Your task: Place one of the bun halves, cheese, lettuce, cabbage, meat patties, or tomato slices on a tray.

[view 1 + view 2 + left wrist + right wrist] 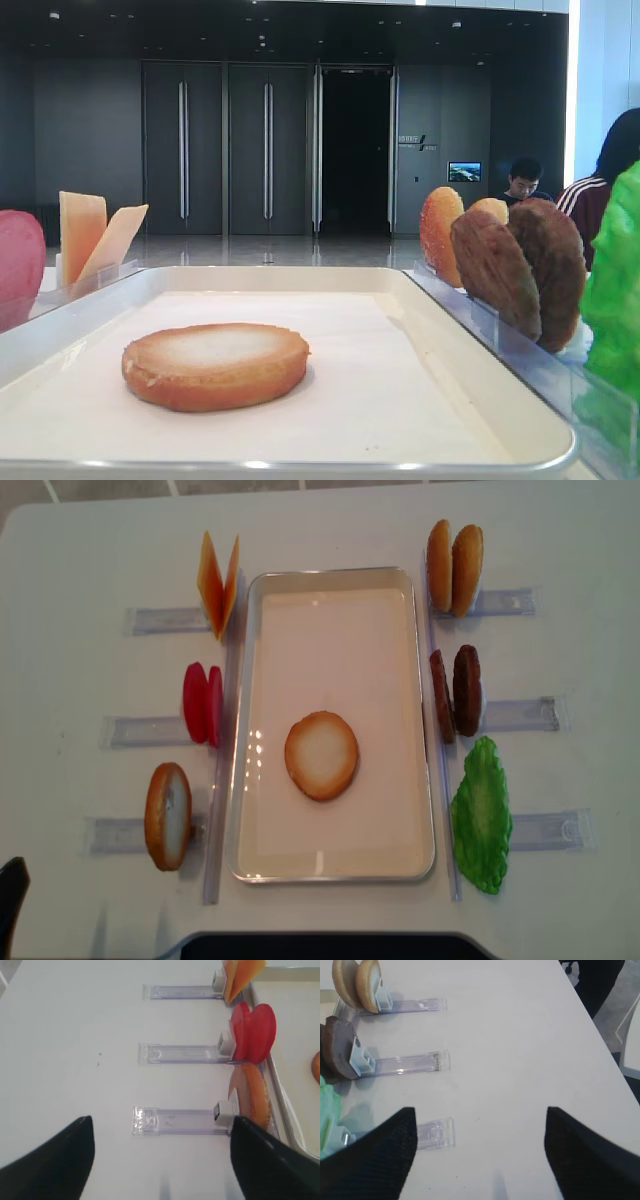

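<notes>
While one bun half (321, 755) lies on the tray (411, 720), both grippers (160, 1160) (480, 1152) hang apart, spread wide.

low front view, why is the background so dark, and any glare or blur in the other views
Low exterior view: the room behind is dim while the tray and bun half are lit, and the green lettuce looks soft at the edge. Overhead view: small glints on the tray's floor. Both wrist views: the white table is washed out, and the dark fingers in the foreground are blurred.
</notes>
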Controlling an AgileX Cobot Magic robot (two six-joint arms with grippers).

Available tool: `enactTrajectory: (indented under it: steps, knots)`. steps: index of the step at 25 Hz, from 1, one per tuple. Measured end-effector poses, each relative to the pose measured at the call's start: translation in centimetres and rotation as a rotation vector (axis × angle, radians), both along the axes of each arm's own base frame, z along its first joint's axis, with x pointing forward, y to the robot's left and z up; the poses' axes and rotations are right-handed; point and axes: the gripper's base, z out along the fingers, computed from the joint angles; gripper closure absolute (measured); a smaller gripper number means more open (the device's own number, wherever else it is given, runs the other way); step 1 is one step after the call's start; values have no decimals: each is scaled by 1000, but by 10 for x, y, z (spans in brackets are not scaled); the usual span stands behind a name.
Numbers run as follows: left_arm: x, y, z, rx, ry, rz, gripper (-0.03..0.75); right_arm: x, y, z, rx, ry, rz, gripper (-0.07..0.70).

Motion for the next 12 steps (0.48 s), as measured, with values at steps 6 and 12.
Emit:
enactTrajectory:
  steps: [6, 12]
  knots:
    - [-2, 0, 0, -4, -14, -2, 65, 0, 0, 0, 0, 0, 0, 98]
    - [-2, 0, 0, -5, -14, -2, 65, 0, 0, 0, 0, 0, 0, 98]
